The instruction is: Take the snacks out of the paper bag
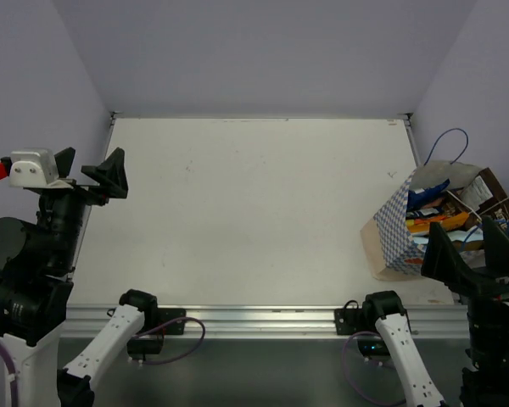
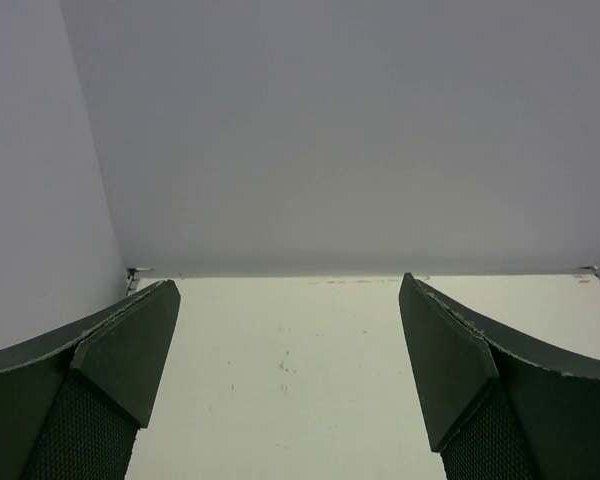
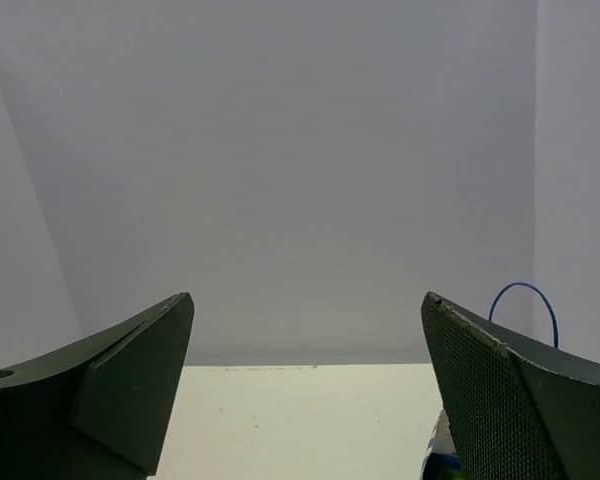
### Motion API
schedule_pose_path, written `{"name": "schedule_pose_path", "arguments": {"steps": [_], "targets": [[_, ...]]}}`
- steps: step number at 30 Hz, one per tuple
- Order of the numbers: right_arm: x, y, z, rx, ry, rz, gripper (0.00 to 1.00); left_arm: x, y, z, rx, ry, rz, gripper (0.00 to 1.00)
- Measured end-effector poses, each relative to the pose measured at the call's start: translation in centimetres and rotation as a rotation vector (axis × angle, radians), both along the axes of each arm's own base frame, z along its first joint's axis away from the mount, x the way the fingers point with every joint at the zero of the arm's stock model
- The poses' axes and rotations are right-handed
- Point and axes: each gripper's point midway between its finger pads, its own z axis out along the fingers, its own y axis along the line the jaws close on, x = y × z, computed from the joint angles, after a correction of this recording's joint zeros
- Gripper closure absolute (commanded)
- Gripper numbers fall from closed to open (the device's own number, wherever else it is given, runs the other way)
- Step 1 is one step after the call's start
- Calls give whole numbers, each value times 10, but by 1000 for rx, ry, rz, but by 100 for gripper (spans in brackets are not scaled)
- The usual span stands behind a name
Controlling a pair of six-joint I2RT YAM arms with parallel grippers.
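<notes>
White desk (image 1: pixel 254 212): bag (image 1: pixel 396 231) of snacks (image 1: pixel 437 223) lies at its right edge, just beyond the right fingers (image 1: pixel 445 254), spread empty; left fingers (image 1: pixel 110 174), also spread empty, sit far left.

i count two grippers of mine, the left gripper (image 1: pixel 89 170) and the right gripper (image 1: pixel 475 254), one table (image 1: pixel 254 212) and one paper bag (image 1: pixel 399 231). of the snacks (image 1: pixel 437 224) i make out at least four packets; they overlap too much for an exact number.
</notes>
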Motion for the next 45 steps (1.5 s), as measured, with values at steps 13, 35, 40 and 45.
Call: {"name": "schedule_pose_path", "arguments": {"steps": [13,35,40,45], "targets": [[69,17,-36,105,270,59,1,37,-30,-55,58,160,-106,0],[210,-49,-278,285,1299,-457,40,51,-65,-107,94,346,-280,0],[217,-41,-291,263,1343,-402,75,52,-66,-110,95,354,-283,0],[222,-22,-287,175,1345,-341,93,51,-67,-110,95,352,-287,0]]}}
